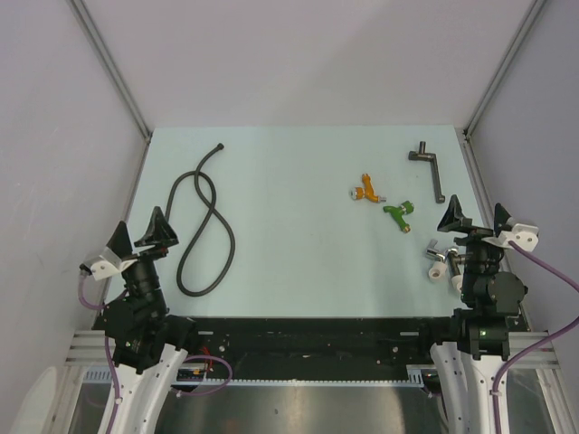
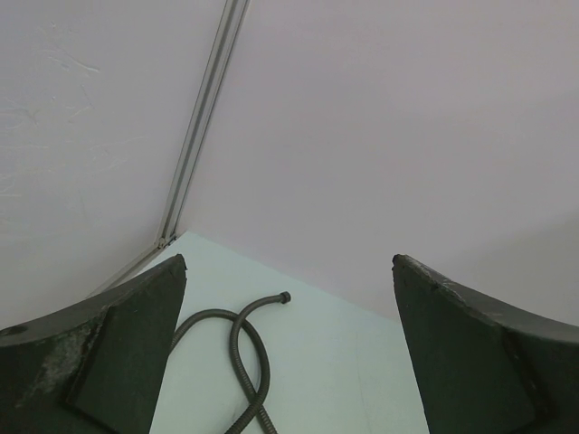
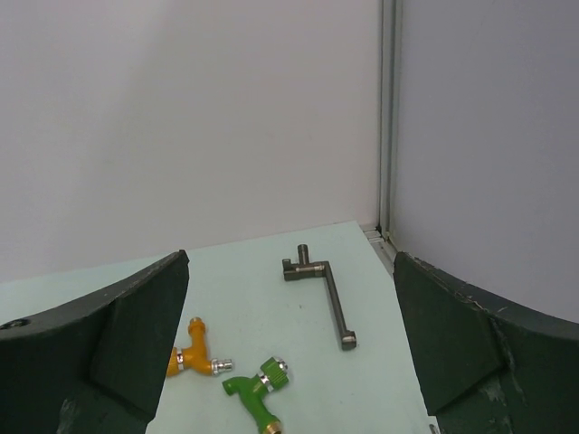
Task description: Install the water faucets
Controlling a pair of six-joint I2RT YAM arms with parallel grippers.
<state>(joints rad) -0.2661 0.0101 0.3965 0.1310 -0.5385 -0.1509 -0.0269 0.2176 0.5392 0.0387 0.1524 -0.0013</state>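
Find the green faucet (image 1: 398, 213) and orange faucet (image 1: 367, 190) right of centre, lying slantwise just up-left of the wide-open, empty right gripper (image 1: 477, 212) (far from the left gripper (image 1: 140, 226), equally agape, lower left).

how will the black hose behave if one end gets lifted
Probably floppy: the black hose lies in a loose loop crossing itself, so the rest would likely trail. Its round body may slide on the smooth table.
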